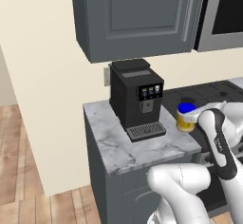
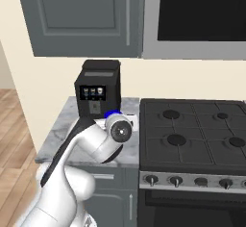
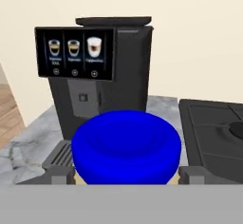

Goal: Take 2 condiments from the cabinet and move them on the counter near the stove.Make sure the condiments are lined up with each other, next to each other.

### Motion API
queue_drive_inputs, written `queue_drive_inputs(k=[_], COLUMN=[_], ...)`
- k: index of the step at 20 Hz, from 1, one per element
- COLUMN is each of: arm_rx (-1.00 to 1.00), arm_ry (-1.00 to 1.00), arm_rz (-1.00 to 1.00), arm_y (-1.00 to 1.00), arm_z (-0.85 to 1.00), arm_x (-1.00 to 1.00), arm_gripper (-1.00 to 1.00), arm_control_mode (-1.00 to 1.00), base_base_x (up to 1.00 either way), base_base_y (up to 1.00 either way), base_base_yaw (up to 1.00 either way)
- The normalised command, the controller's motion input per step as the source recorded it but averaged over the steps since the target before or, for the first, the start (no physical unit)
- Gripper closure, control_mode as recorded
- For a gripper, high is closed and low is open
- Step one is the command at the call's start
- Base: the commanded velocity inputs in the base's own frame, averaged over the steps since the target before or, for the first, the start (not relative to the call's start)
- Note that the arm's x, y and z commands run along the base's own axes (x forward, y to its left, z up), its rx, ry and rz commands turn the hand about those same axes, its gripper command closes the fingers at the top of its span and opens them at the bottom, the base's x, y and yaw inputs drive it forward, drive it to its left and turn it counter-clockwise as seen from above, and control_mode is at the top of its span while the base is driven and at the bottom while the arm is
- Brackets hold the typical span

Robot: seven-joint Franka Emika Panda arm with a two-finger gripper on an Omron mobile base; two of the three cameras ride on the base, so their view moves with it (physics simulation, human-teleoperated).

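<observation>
**Yellow jar held at the desk's stove edge**

From left to right: the closed cabinet [image 1: 142, 14] hangs above the narrow marble desk [image 1: 114, 144]. A black coffee machine [image 1: 136, 97] stands on the desk. Just beside its right side, the gripper [image 3: 127, 176] is clamped on the yellow jar [image 1: 186, 117], one finger [image 3: 59, 175] on each flank below the blue lid [image 3: 126, 144]. The stove [image 2: 202, 130] adjoins the desk on the right.
</observation>
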Motion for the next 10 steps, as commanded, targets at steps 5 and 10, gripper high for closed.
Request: queue_drive_inputs(k=[5, 10], arm_rx=[0.0, 0.0], arm_ry=[0.02, 0.0], arm_rz=[0.0, 0.0], arm_y=[-0.22, -0.2], arm_z=[-0.51, -0.49], arm_x=[0.44, 0.39], arm_gripper=[1.0, 1.0], arm_control_mode=[-1.0, -1.0], base_base_x=[0.0, 0.0], base_base_y=[0.0, 0.0], base_base_yaw=[0.0, 0.0])
